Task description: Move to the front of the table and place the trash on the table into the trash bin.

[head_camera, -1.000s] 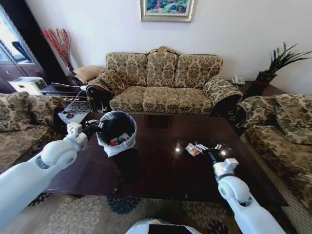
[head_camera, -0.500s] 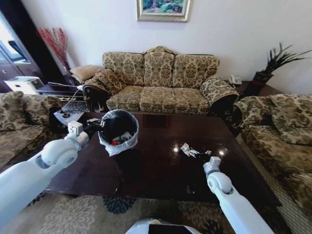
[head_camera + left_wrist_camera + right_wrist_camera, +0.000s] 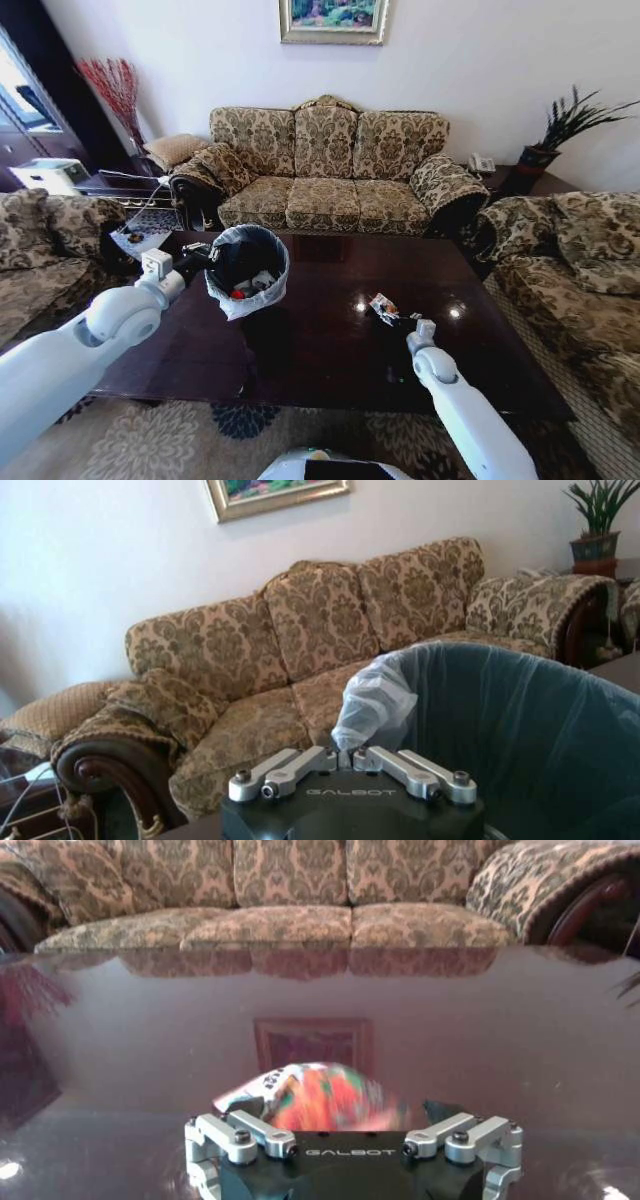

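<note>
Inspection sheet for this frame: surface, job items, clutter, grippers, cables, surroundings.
Surface: table, glossy dark top, reflecting the room.
Job's things: multicoloured wrapper lies on the table, directly ahead of the right gripper; trash bin, lined with a translucent white bag, holds white and red litter.
Clutter: nothing seen on the table beyond the trash.
Grippers: left gripper shut on the trash bin's liner at the rim, holding the bin above the table; right gripper low over the table, open, just short of the wrapper.
Cables: a white one at the left, beside the sofa.
Surroundings: sofa behind the table, potted plant, framed picture.

Head high, facing sofa (image 3: 325,165); wrists low, close, likewise.
</note>
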`<state>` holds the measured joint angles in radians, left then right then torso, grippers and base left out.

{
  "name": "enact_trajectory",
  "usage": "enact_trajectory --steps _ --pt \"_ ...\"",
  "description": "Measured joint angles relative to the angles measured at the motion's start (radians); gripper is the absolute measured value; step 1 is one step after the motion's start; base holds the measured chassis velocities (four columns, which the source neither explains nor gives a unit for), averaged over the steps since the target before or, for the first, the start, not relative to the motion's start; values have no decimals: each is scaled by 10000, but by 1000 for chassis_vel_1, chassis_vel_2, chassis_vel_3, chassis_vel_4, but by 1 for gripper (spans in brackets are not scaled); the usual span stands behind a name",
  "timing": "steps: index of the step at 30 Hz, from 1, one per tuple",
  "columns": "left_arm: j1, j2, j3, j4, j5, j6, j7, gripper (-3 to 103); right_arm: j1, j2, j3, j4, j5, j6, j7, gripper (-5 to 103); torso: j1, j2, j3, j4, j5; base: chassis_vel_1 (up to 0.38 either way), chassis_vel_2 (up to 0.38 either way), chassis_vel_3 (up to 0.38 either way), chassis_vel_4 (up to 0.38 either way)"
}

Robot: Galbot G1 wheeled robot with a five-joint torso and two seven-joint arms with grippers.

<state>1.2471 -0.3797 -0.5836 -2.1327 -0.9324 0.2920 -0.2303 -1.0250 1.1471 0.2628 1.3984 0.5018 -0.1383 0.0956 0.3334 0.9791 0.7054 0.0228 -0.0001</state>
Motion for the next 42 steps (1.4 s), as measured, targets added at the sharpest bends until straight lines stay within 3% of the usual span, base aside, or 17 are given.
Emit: enact_trajectory --steps 5,9,11,16,17,20,23,24,27,29,32,42 --pt "2 0 25 74 -19 -9 16 3 397 210 -183 -825 -301 235 -244 102 0 0 0 -5 3 0 0 0 0" --pt "-14 33 24 170 -42 -26 34 3 447 296 -203 -882 -321 401 -284 84 0 0 0 -2 0 0 0 0 0" --pt "-19 34 23 181 -47 -28 39 3 439 296 -203 -860 -302 440 -315 84 0 0 0 -2 0 0 0 0 0" --pt "-12 4 23 186 -54 -31 57 3 457 330 -211 -864 -187 940 -501 62 0 0 0 -3 1 0 0 0 0" --pt "4 -5 24 184 -52 -32 66 3 456 339 -208 -850 -164 963 -504 56 0 0 0 -3 2 0 0 0 0" --pt "22 -19 24 182 -50 -32 69 3 426 342 -187 -767 -139 963 -525 51 0 0 0 -2 -1 0 0 0 0" --pt "23 -23 24 154 -49 -31 70 3 360 355 -146 -669 -129 963 -557 35 0 0 0 -2 0 0 0 0 0" --pt "23 -23 24 154 -49 -31 70 3 360 355 -146 -669 -129 963 -557 35 0 0 0 -2 0 0 0 0 0" --pt "38 -23 24 119 -50 -32 71 3 300 344 -118 -517 -97 962 -550 19 0 0 0 -3 3 0 0 0 0" --pt "39 -17 24 115 -50 -32 71 3 276 315 -108 -422 -67 962 -543 14 0 0 -1 -3 2 0 0 0 0" --pt "36 8 24 116 -51 -31 71 3 212 263 -75 -171 33 967 -533 10 0 0 -1 -2 2 0 0 0 0" --pt "27 25 39 294 -45 -84 135 3 -439 -607 269 3479 712 1323 -1045 9 0 0 -1 -3 2 0 0 0 0"
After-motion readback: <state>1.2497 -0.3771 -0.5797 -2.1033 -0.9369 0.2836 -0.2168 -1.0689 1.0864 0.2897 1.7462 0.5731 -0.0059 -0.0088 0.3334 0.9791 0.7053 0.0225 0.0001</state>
